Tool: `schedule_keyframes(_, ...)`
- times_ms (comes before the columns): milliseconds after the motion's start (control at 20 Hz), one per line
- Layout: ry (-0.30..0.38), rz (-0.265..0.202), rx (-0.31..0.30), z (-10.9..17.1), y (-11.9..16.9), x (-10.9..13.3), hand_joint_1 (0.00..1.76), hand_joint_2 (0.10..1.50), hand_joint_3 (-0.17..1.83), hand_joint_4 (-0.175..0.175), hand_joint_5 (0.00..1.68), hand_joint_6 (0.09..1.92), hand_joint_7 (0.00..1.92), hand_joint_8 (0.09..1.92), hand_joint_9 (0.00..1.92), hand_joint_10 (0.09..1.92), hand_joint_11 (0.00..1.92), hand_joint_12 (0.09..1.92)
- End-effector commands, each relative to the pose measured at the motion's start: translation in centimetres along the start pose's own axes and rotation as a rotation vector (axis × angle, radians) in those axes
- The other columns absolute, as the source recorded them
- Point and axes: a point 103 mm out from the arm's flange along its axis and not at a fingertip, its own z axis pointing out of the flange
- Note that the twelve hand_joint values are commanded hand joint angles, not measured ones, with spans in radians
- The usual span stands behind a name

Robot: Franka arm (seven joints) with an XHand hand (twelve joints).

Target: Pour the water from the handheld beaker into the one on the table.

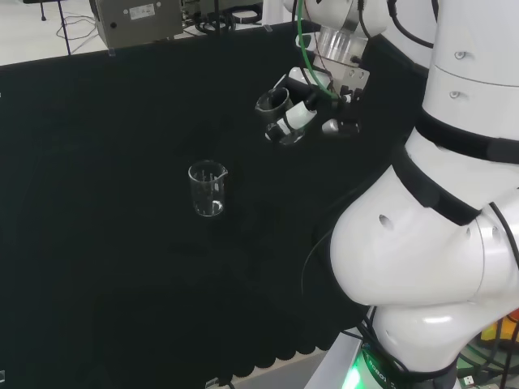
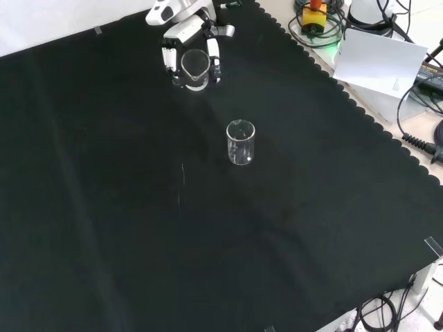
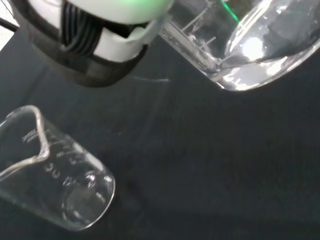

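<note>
Handheld beaker (image 1: 280,120) sits clasped in the hand (image 1: 302,112), raised above the worktop (image 1: 97,243), up and right of the table beaker (image 1: 208,189) in the head view. Front view shows fingers (image 2: 166,59) curled round its wall, farther off than the table beaker (image 2: 241,142). Wrist view reveals water pooled in its tilted base (image 3: 250,55). Being thin, smooth glass, it looks fragile and slippery; mid-wall is the safest hold.

My bench wears a black cloth (image 2: 138,228) with a scalloped edge; one clear glass beaker (image 2: 241,142) stands upright on it.
</note>
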Motion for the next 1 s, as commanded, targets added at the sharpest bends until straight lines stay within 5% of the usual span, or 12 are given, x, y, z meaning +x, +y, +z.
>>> schedule_keyframes(50,-0.026,-0.004,0.048,0.7,-1.0,1.9,1.32,1.01,-0.17,-0.175,1.52,0.09,1.57,0.09,1.72,0.10,1.42,0.71)
schedule_keyframes(550,-0.154,-0.015,0.158,1.6,-1.3,4.4,1.32,1.01,-0.17,-0.175,1.52,0.09,1.57,0.09,1.72,0.09,1.42,0.70)
schedule_keyframes(1000,-0.264,0.020,0.244,3.2,-1.0,6.3,1.32,1.01,-0.17,-0.175,1.52,0.09,1.57,0.09,1.72,0.09,1.42,0.70)
